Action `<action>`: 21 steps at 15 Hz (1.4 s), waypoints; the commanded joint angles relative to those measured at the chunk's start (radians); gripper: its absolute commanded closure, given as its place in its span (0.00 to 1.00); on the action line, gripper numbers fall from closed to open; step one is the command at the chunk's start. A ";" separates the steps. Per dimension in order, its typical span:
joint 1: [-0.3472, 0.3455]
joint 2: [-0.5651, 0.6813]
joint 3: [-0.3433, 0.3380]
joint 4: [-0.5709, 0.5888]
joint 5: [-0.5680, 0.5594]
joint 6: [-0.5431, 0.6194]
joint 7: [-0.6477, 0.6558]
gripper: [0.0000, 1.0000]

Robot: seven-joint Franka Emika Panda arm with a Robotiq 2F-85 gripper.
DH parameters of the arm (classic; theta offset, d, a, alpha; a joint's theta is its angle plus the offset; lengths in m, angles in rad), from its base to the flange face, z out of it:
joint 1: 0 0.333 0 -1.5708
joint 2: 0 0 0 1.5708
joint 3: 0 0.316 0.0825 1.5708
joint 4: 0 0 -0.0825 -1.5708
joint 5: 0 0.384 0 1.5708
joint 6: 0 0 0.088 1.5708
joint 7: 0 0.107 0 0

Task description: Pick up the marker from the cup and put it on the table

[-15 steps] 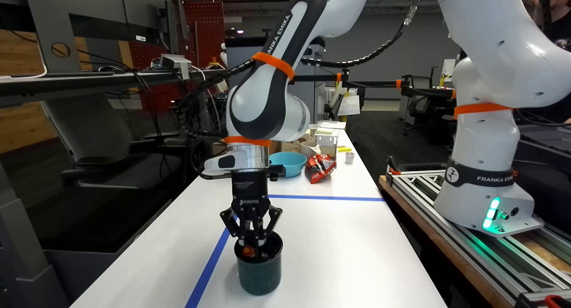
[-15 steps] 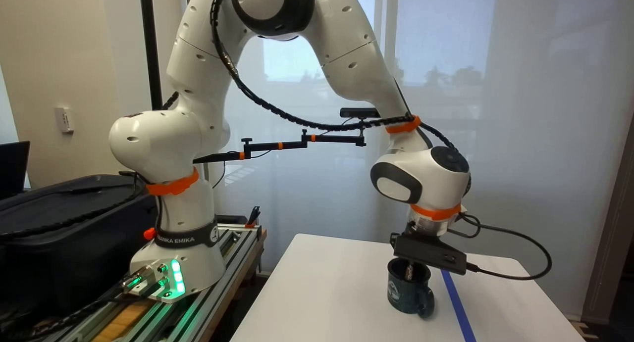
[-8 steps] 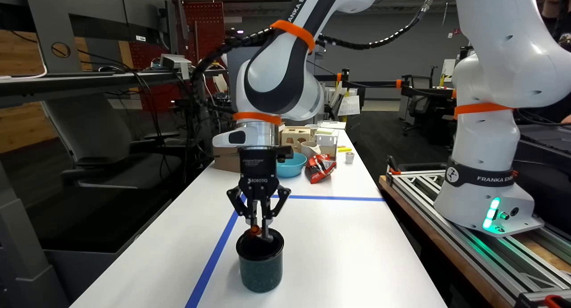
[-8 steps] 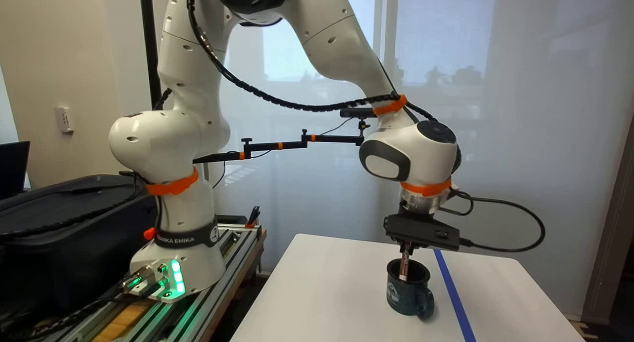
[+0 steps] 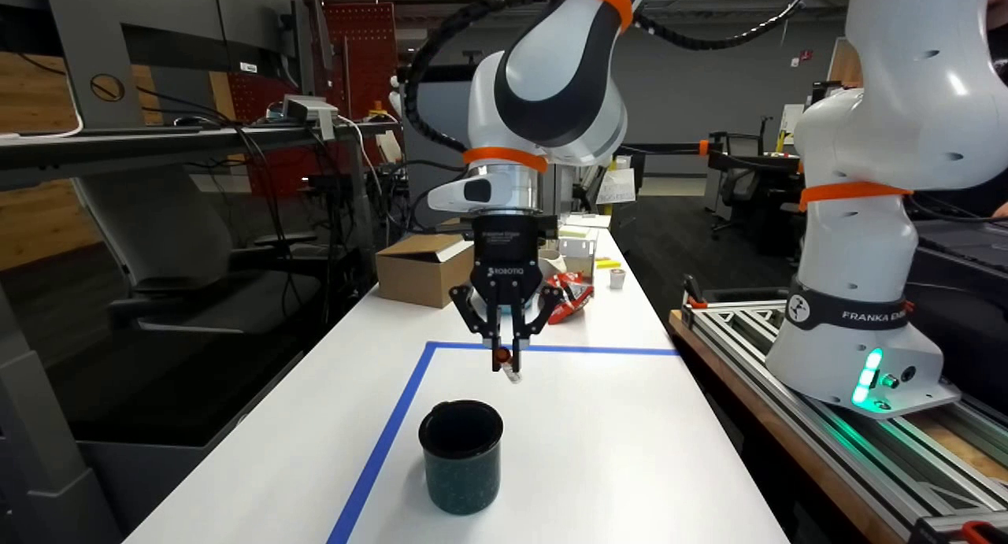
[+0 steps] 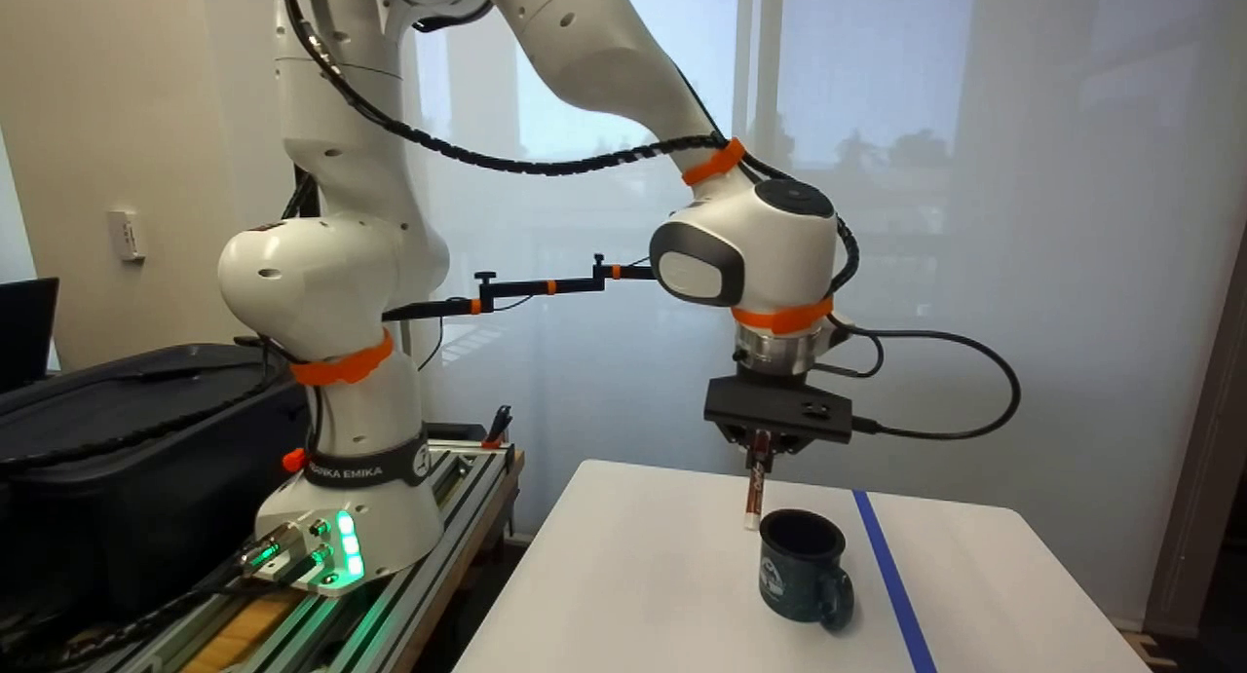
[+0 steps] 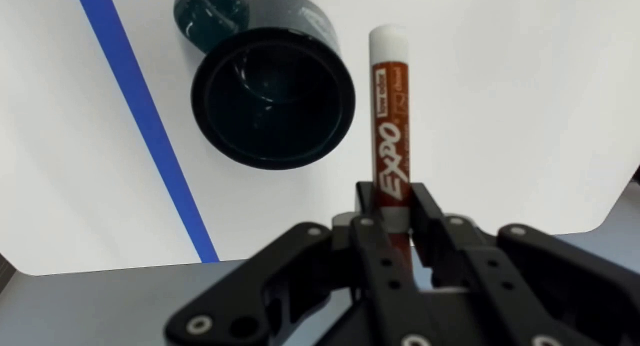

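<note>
Preferably, w/ the fingers (image 7: 428, 212) of the gripper (image 5: 506, 360) clamped on the marker (image 7: 391, 130) above the table (image 5: 591, 449), out of the cup (image 5: 462, 473), one should move aside, lower slowly, lay it approx. flat and release gently, b/c it may roll.

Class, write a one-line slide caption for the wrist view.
A gripper holds an Expo marker above the white table, clear of the dark cup.

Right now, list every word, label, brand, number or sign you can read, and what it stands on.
"EXPO": marker
"low odor": marker
"chisel": marker
"ROBOTIQ": tool
"FRANKA EMIKA": black band, robot base
Too small or blurred: other marker and tool print, emblem on cup, background paper.
</note>
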 commanded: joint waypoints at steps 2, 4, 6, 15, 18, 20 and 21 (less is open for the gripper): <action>0.078 -0.099 -0.100 -0.124 -0.040 -0.006 -0.029 0.95; 0.094 -0.076 -0.131 -0.146 -0.088 0.005 -0.032 0.95; 0.103 -0.042 -0.149 -0.167 -0.150 0.040 -0.041 0.95; 0.092 0.145 -0.124 -0.218 -0.246 0.328 -0.166 0.95; 0.091 0.211 -0.114 -0.218 -0.205 0.447 -0.248 0.95; 0.067 0.252 -0.087 -0.218 -0.177 0.509 -0.297 0.95; 0.055 0.268 -0.073 -0.217 -0.167 0.532 -0.316 0.95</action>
